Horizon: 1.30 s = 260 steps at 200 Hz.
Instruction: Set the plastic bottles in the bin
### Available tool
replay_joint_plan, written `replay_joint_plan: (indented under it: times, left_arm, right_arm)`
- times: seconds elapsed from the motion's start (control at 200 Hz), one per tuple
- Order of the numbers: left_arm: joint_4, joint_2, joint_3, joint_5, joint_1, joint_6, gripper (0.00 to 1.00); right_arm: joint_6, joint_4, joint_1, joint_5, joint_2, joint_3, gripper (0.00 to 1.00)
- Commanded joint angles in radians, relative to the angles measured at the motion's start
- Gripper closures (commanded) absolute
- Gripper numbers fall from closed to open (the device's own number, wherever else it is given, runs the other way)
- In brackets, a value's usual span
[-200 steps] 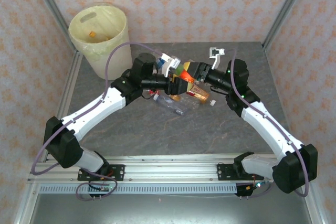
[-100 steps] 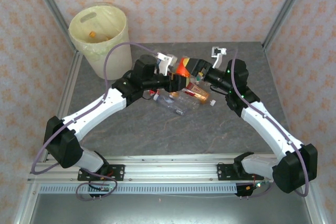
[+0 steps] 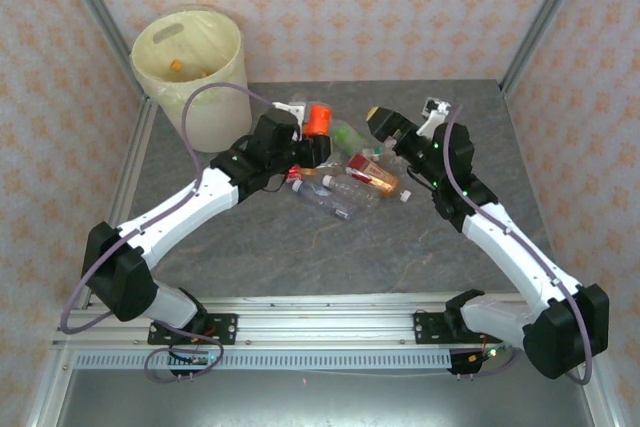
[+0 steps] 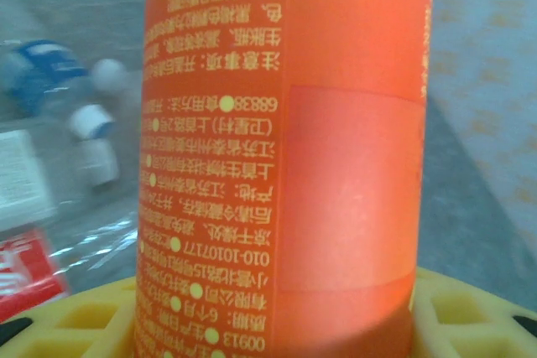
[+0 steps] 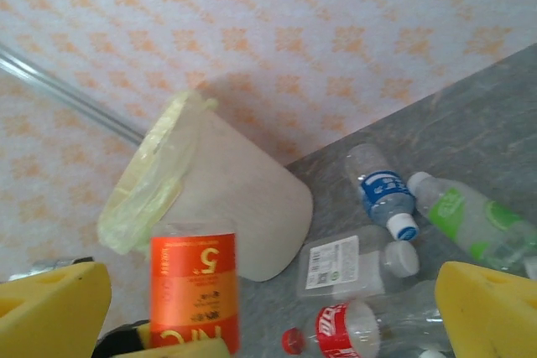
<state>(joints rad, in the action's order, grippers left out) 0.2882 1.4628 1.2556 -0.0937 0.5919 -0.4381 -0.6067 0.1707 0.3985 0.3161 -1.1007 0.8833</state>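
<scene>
The orange-labelled bottle [image 3: 318, 119] is clamped in the left arm's jaws near the far edge of the counter [image 3: 330, 257], just right of the bin [image 3: 212, 97]. The bin stands at the counter's far left corner with a pale yellow liner [image 5: 147, 190] folded over its rim. More bottles lie loose beside the held one, toward the far middle: a green-labelled bottle [image 3: 350, 135], a red-labelled bottle [image 3: 372, 175] and a clear bottle [image 3: 330, 199]. The right arm's jaws stand wide apart with nothing between them, just right of that pile
</scene>
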Motion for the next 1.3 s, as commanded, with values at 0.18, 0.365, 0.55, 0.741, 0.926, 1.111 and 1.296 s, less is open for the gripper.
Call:
replay_joint_plan:
  times: [0.18, 0.365, 0.55, 0.741, 0.926, 1.111, 1.296]
  left_arm:
    - [0.151, -0.055, 0.120, 0.383, -0.097, -0.049, 0.51]
    - [0.094, -0.070, 0.158, 0.424, -0.185, -0.070, 0.52]
    - [0.021, -0.064, 0.246, 0.543, -0.223, -0.035, 0.52]
    - [-0.119, -0.050, 0.279, 0.680, -0.236, 0.019, 0.51]
    - [-0.109, 0.029, 0.397, 0.678, -0.321, 0.014, 0.50]
    - [-0.092, 0.135, 0.518, 0.671, -0.411, -0.074, 0.51]
    - [-0.004, 0.256, 0.669, 0.651, -0.467, -0.250, 0.51]
  right_arm:
    - [-0.014, -0.023, 0.004, -0.097, 0.054, -0.031, 0.01]
    - [-0.020, -0.008, 0.004, -0.075, 0.081, -0.050, 0.01]
    - [0.005, -0.020, 0.005, -0.096, 0.127, -0.066, 0.01]
    - [0.022, -0.032, 0.003, -0.113, 0.172, -0.091, 0.01]
    - [0.050, -0.054, 0.003, -0.115, 0.208, -0.100, 0.01]
    - [0.052, -0.069, 0.004, -0.112, 0.220, -0.106, 0.01]
    - [0.040, -0.064, 0.003, -0.062, 0.220, -0.096, 0.01]
